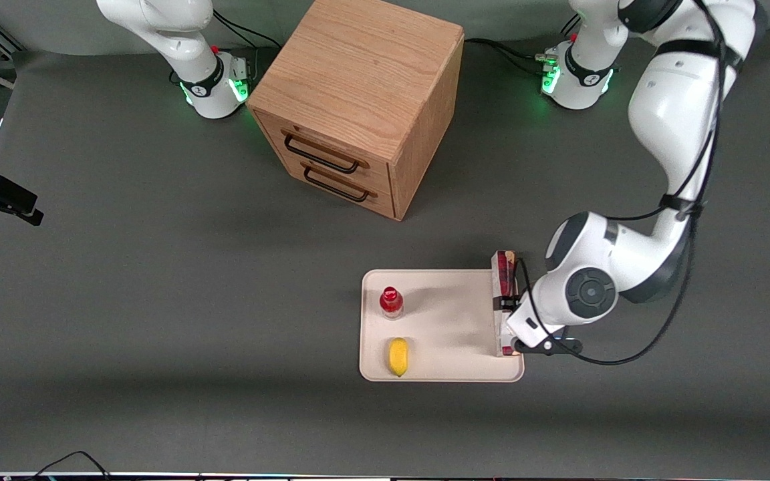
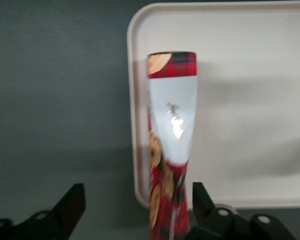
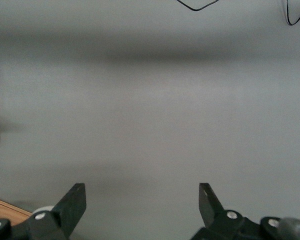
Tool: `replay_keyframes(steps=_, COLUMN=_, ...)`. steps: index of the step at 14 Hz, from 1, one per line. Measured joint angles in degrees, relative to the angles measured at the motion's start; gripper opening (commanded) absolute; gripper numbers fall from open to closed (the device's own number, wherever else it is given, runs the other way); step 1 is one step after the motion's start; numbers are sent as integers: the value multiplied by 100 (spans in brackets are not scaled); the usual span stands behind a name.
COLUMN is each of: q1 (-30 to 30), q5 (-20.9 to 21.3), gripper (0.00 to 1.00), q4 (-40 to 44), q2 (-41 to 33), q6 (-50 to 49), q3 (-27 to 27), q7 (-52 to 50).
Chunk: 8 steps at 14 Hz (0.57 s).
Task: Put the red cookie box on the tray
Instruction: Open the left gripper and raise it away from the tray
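Grey table (image 1: 158, 300), one tray (image 1: 445, 371), one red cookie box (image 1: 503, 294), end effector (image 2: 135, 210) open

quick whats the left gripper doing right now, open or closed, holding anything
Left gripper: open, fingers spread to either side of the red cookie box without gripping it; the box stands on edge along the tray rim.

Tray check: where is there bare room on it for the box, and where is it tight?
The tray is bare across its middle, between the red-capped bottle with the lemon and the red cookie box. The box stands on edge along the tray's rim at the working arm's end, the open gripper around it. Crowded only by bottle and lemon.
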Motion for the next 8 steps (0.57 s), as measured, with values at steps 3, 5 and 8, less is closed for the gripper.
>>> replay_keyframes(steps=3, q1=123, q5=-196, gripper=100, q4=47, q2=-948, q6=-1203, q3=23, q7=28)
replay_keyframes(steps=5, q1=164, q5=-348, gripper=100, q4=44, q2=-1519, q6=-1804, q3=211, q7=365)
replay_keyframes(steps=8, q1=168, q5=-781, gripper=100, q4=15, q2=-2340, q6=-2614, q3=869, q7=1226)
